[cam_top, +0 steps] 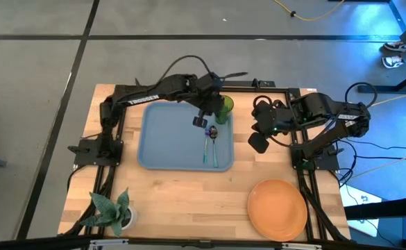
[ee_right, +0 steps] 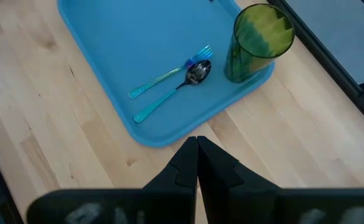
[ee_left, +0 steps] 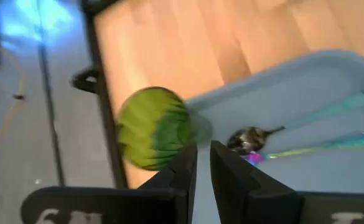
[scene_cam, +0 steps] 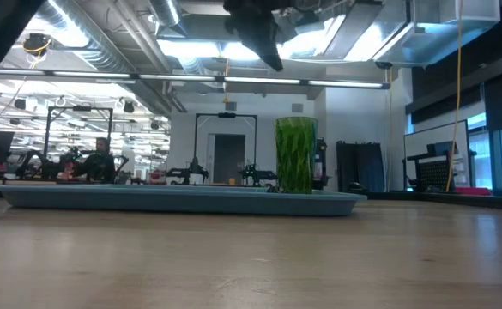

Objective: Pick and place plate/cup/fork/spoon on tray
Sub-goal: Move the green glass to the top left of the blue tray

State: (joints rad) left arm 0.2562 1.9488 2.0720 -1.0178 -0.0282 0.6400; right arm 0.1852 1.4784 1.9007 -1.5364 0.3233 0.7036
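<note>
The blue-grey tray [cam_top: 168, 139] lies mid-table. The green cup [cam_top: 223, 105] stands upright on its base in the tray's far right corner and also shows in the low view [scene_cam: 295, 154]. The fork [ee_right: 169, 71] and the spoon [ee_right: 175, 93] lie side by side on the tray floor near its right rim. The orange plate [cam_top: 277, 208] lies flat on the table at the near right. My left gripper [ee_left: 203, 165] hovers above the tray beside the cup, its fingers almost together and empty. My right gripper [ee_right: 197, 149] is shut and empty, off the tray's right rim.
A leafy plant in a white pot [cam_top: 112, 208] stands at the table's near left corner. Black frame rails [cam_top: 119, 125] run along the table's left, far and right sides. Bare wood lies between the tray and the plate.
</note>
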